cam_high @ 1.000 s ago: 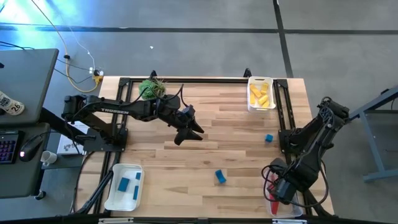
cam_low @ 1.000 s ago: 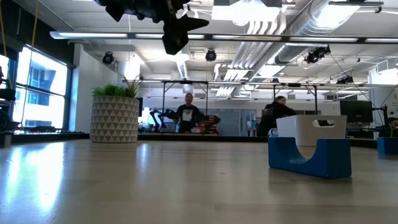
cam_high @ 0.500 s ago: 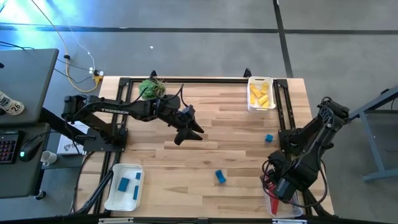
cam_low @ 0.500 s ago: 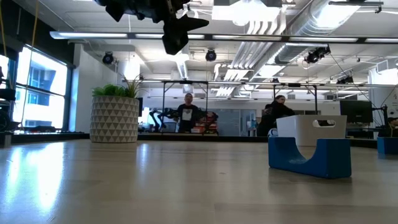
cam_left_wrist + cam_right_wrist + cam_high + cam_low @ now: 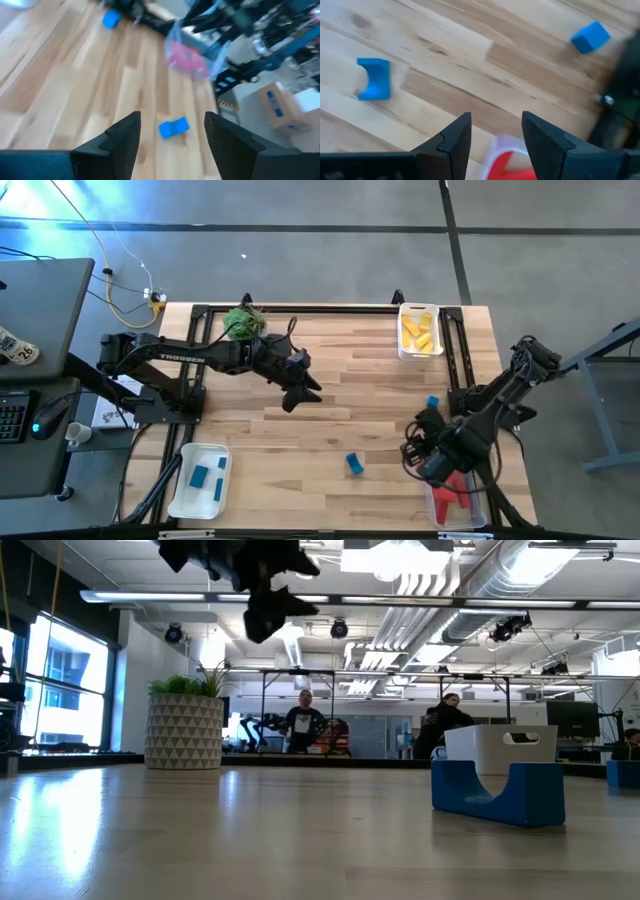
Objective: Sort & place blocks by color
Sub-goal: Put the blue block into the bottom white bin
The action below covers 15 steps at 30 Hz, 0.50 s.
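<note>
A blue arch-shaped block [image 5: 354, 464] lies on the wooden table near its front edge; it also shows in the low view [image 5: 497, 790]. A blue cube [image 5: 432, 402] lies toward the right. My left gripper [image 5: 302, 396] hangs open and empty above the table's middle, and in the left wrist view [image 5: 172, 137] the arch block [image 5: 173, 127] shows between its fingers, well below them. My right gripper [image 5: 418, 452] is open and empty, between the arch block and the red tray [image 5: 455, 498]. Its wrist view [image 5: 495, 140] shows the arch block [image 5: 375, 78] and the cube [image 5: 590, 36].
A white tray of yellow blocks [image 5: 419, 330] stands at the far right. A white tray with blue blocks [image 5: 200, 478] stands at the near left, and a clear tray with red blocks at the near right. A potted plant [image 5: 243, 322] stands at the far left. People stand in the room behind the table [image 5: 303, 720].
My right gripper has swung from over the red tray toward the table's left and far side, coming closer to the blue arch block. My left gripper has turned a little in place and stays open. The blocks have not moved.
</note>
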{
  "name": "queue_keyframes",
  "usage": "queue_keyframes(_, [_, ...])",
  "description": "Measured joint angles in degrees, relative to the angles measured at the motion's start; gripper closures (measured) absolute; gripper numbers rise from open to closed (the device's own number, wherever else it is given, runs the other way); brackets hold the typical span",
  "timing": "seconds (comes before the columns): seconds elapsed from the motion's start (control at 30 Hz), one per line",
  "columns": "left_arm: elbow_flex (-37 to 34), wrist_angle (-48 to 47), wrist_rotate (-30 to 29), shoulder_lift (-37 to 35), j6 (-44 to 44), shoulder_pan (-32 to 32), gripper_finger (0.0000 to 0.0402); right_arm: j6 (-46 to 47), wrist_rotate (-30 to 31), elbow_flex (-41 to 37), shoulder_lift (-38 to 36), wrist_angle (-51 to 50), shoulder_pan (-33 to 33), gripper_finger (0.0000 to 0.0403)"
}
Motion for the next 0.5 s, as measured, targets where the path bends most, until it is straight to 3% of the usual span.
queue_keyframes(0.27, [0.0, -15.0, -8.3, -3.7, 0.2, 0.0, 0.0193, -12.0, 0.8, 0.0, 0.0, 5.1, -7.7, 0.0242])
queue_keyframes(0.5, [0.0, -19.2, -12.3, -8.2, 1.8, -0.1, 0.0193, -23.8, -0.4, 0.0, 0.0, 6.9, -15.5, 0.0242])
